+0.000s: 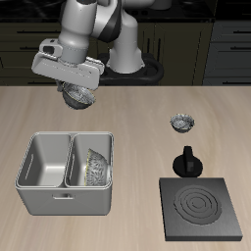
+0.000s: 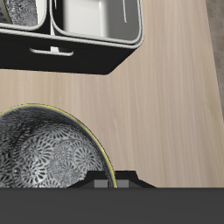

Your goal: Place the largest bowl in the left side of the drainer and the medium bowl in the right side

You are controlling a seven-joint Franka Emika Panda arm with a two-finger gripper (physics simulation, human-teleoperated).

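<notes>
Grey metal bowl carried in the air, other bowl already in the drainer.

Gripper (image 1: 76,90) clamped on the rim of a speckled bowl (image 2: 48,162), which bowl by size unclear; raised behind the drainer (image 1: 59,192), probably to clear its walls. One compartment holds a tilted bowl (image 1: 95,167), the other is free. Smallest bowl (image 1: 182,123) sits well apart, near the stove plate (image 1: 202,208).

Arm raised, jaws of gripper (image 1: 75,90) clamped on the bowl's rim.
</notes>
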